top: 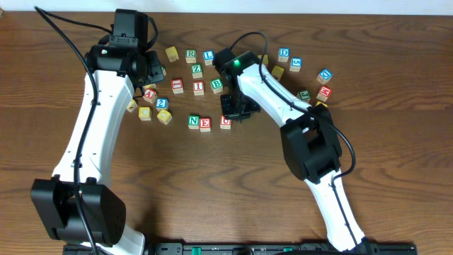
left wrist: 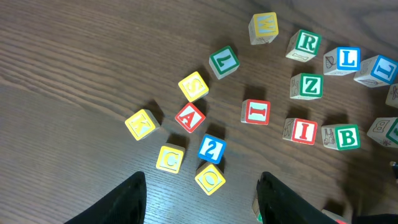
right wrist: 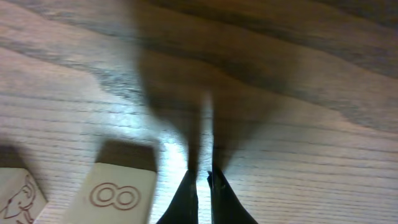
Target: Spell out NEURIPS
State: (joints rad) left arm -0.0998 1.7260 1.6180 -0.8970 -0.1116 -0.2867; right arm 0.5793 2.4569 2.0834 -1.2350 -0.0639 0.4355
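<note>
Three cubes stand in a row mid-table: green N (top: 193, 121), E (top: 205, 124) and red U (top: 226, 122). My right gripper (top: 236, 111) is low just right of and behind the U, shut with nothing between its fingers (right wrist: 186, 196). A cube face marked 8 (right wrist: 118, 196) lies just to their left. My left gripper (top: 153, 75) hangs open above the left cluster, its fingers (left wrist: 124, 202) empty. Below it lie the green R (left wrist: 305, 43), red I (left wrist: 304, 130) and yellow S (left wrist: 193, 86). The R (top: 190, 54) and I (top: 199, 88) also show from overhead.
Other cubes lie loose around these: Z (left wrist: 309, 86), B (left wrist: 345, 137), L (left wrist: 345, 59), A (left wrist: 189, 117), K (left wrist: 141, 124), C (left wrist: 170, 158), O (left wrist: 211, 178). Several more sit at the back right, such as D (top: 283, 53). A second cube (right wrist: 15, 196) borders the 8 cube.
</note>
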